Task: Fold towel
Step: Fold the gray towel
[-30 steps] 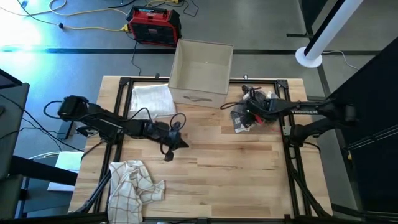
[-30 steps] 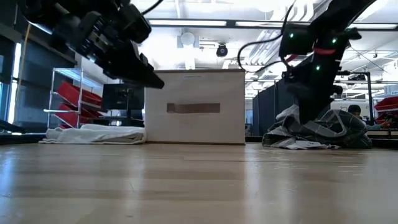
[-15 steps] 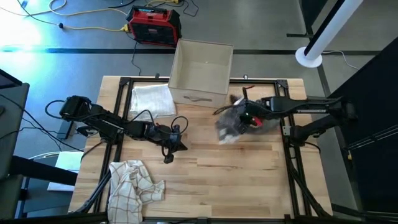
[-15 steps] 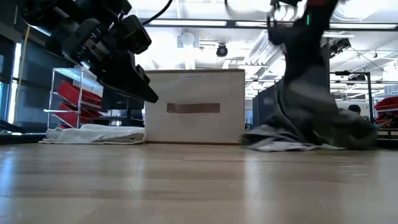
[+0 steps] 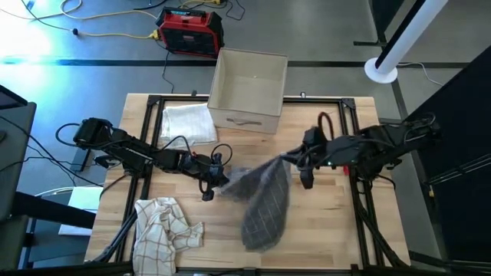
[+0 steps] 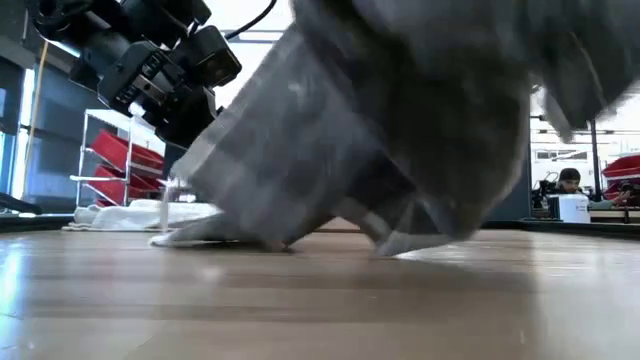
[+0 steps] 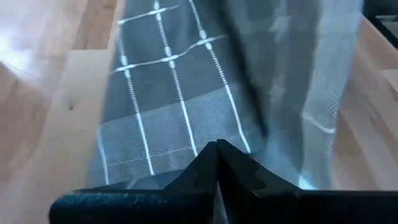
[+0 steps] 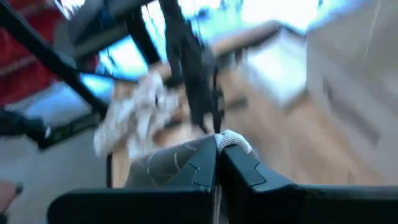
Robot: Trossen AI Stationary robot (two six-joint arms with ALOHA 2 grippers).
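Gripping grey towel, right hand clamped, left hand closed

Light is bright and even over the table in the high view, with cool blue glare on the floor at the upper left. The towel smears with motion blur there, and fills the low view as a soft grey mass against blown-out ceiling lights. The left wrist view is sharp on the weave. The right wrist view is heavily blurred throughout, its background washed blue-white.
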